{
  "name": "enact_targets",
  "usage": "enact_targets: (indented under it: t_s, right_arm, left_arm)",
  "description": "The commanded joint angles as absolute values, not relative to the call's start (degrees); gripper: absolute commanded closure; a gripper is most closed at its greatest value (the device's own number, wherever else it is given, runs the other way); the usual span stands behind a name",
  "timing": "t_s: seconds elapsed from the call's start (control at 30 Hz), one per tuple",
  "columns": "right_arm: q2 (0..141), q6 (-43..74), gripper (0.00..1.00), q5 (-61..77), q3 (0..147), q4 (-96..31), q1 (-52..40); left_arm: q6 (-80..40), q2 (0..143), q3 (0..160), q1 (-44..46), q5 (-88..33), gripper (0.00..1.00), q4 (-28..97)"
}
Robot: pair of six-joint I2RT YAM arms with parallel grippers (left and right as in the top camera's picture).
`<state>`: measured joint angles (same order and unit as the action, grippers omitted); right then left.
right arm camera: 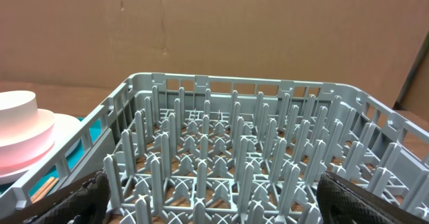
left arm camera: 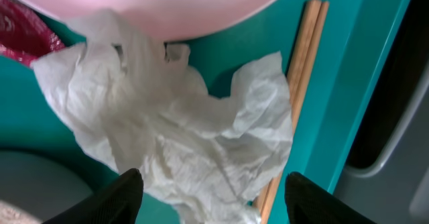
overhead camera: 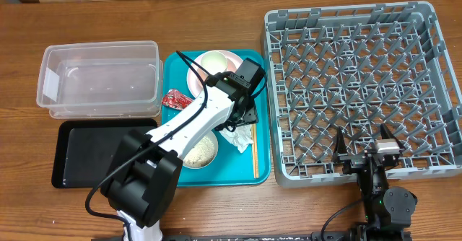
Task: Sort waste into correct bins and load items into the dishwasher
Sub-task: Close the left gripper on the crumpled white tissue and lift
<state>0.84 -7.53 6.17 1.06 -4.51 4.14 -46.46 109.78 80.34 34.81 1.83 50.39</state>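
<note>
Overhead: the left pincer (overhead camera: pixel 242 120) hangs over the teal tray (overhead camera: pixel 261 170). Its arm reaches forward from the near edge with the wrist pitched down. The tissue (overhead camera: pixel 234 136) lies just below the pincer, the chopsticks (overhead camera: pixel 254 151) to its right and the plate (overhead camera: pixel 193 76) beyond it to the left.

Left wrist: the jaws stand wide and hold nothing. The tissue spreads between and ahead of the fingers (left arm camera: pixel 120 197), lapping over the plate's rim and touching the chopsticks. It looks light, soft and crushable, so a pinch on the bunched middle, clear of the sticks, seems best.

Right wrist: the right pincer (right arm camera: pixel 214 197) is fully spread and empty, above the rack's (right arm camera: pixel 221 143) near wall with the pegs ahead.
</note>
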Motion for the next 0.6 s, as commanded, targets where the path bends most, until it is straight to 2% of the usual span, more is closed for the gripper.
enact_targets:
  t_s: [0.0, 0.27, 0.57]
  right_arm:
    - [0.27, -7.75, 0.0, 6.52, 0.45, -4.21, 4.14]
    - [0.27, -7.75, 0.0, 6.52, 0.45, -4.21, 4.14]
    - [0.27, -7.75, 0.0, 6.5, 0.45, -4.21, 4.14]
  left_arm:
    - [-49.47, 110.59, 80.62, 34.92, 4.01, 0.29, 49.19]
    - [-52.07, 111.55, 80.6, 36.47, 4.12, 0.24, 49.12]
    - [-53.87, 113.25, 80.18, 36.88, 6.61, 0.27, 49.21]
